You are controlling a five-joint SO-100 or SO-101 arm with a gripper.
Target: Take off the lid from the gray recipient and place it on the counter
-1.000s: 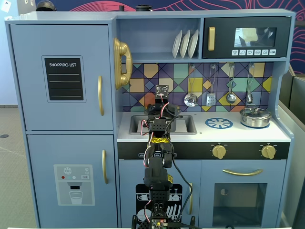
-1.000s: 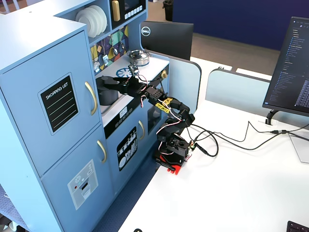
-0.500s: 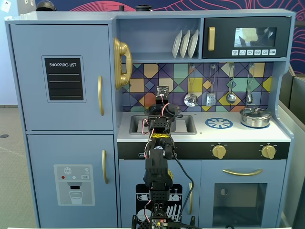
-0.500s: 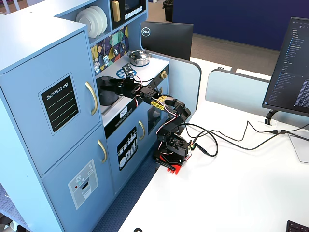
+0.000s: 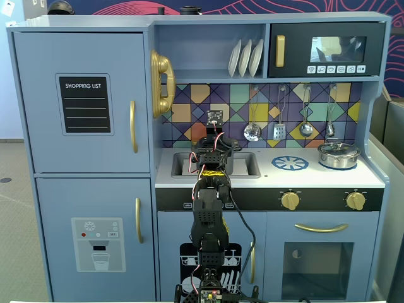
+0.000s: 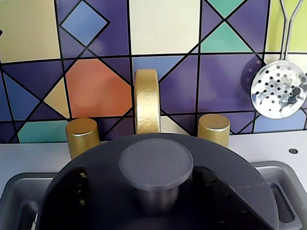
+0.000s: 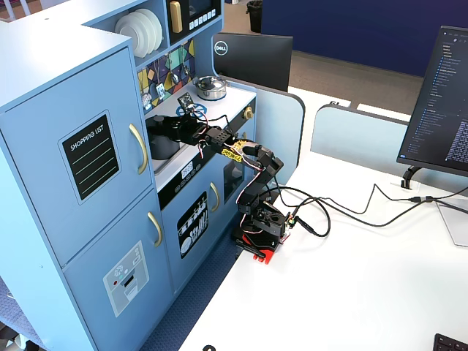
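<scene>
The counter (image 5: pixel 271 173) carries the gray recipient (image 7: pixel 162 139) in its sink at the left. The lid (image 6: pixel 158 191) sits on it. The gripper (image 6: pixel 156 211) straddles the knob (image 6: pixel 156 163); whether its fingers (image 6: pixel 76 191) touch it cannot be told.

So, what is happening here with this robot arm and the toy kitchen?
A small black robot arm reaches over the white counter of the blue toy kitchen, with its claw at the sink. The wrist view shows the round, flat dark-gray lid with its central knob right below the camera, in front of the golden tap. The lid appears to sit on the matte gray pot. Whether the claw grips the knob cannot be told.
</scene>
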